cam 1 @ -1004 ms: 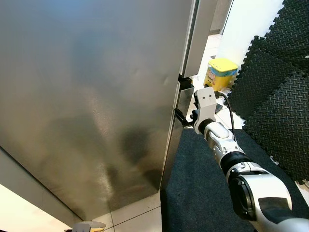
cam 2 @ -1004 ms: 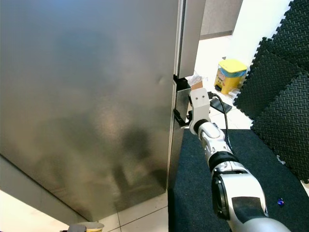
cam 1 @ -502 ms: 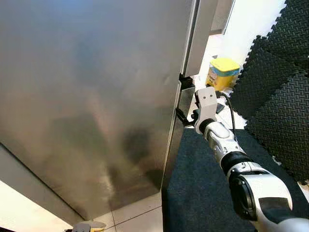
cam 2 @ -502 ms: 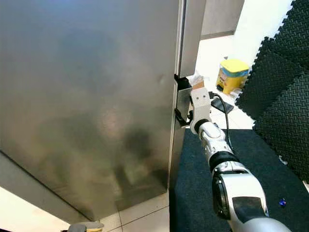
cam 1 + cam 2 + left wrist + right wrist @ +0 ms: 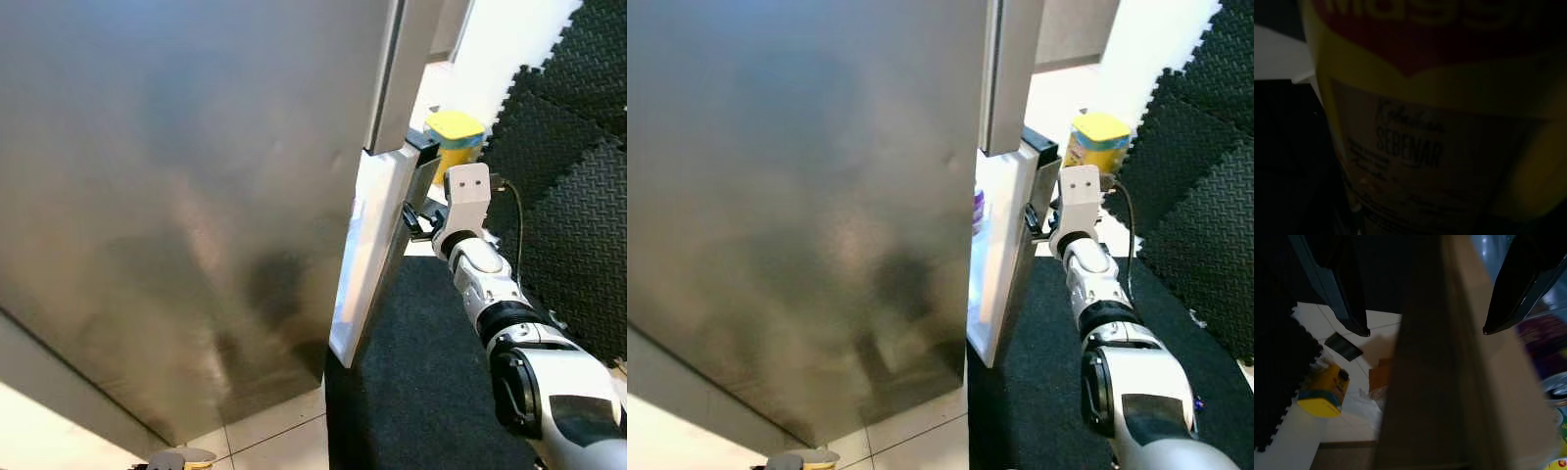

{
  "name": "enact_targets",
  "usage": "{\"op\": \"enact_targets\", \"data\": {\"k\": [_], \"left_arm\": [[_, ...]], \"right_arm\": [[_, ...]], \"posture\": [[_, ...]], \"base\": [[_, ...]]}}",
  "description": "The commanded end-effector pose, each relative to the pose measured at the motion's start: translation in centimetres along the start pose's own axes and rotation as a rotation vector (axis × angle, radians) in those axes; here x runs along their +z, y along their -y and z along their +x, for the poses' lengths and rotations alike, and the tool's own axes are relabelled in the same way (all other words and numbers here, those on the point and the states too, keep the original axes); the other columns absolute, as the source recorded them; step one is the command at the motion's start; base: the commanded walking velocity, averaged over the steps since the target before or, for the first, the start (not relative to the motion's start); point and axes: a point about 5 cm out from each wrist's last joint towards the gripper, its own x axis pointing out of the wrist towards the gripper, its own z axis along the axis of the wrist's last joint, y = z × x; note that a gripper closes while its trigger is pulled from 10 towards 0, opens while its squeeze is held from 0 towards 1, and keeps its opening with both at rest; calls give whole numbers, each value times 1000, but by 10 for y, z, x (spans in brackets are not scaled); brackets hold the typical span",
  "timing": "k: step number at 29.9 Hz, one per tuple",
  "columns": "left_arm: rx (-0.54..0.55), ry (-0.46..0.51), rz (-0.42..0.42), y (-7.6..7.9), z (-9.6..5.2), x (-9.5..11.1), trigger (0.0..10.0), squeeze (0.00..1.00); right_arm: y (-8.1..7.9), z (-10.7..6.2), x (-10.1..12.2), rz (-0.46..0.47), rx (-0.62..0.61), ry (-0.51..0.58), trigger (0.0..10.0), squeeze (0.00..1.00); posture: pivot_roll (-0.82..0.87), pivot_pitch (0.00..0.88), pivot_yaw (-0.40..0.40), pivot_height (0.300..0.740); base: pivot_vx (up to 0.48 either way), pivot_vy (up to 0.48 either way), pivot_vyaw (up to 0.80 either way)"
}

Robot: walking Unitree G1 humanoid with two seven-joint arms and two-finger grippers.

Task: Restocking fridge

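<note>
The stainless fridge door (image 5: 377,245) stands ajar at its right edge, my right gripper (image 5: 1425,330) spread apart astride that edge, while my left gripper, fingers I cannot tell, presses against a yellow Maggi container (image 5: 1440,127).

— Any print I can read from here?

— Only on the yellow package (image 5: 1449,122) close before my left wrist camera: red band at its top with large pale letters cut off by the frame, something like "Magg". Lower down, dark capitals, "SEBENAR".

— Anything else?

— Script above that word and fine lines below, too dim to read.
</note>
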Motion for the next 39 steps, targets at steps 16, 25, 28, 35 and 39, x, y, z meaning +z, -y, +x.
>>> {"op": "enact_targets", "data": {"k": [16, 25, 28, 35, 39], "left_arm": [[-1, -25, 7, 1, -2, -7, 10000, 0], [1, -17, 1, 3, 0, -3, 10000, 0], [2, -16, 0, 4, 1, -2, 10000, 0], [10, -1, -11, 7, 5, 8, 10000, 0], [13, 10, -18, 10, 8, 14, 10000, 0]], "right_arm": [[-5, -40, -89, -16, 9, -290, 10000, 0], [-17, -112, -180, -36, 39, -641, 10000, 0], [-19, -123, -190, -36, 46, -685, 10000, 0], [-36, -201, -245, -51, 104, -992, 10000, 0], [-41, -233, -260, -79, 151, -1098, 10000, 0]], "posture": [[-31, 78, -4, 740], [-32, 64, -9, 740], [-32, 59, -9, 740], [-31, 17, -18, 740], [-25, 0, -23, 740]], "base": [[0, 0, 0], [0, 0, 0], [0, 0, 0], [0, 0, 0], [0, 0, 0]]}}
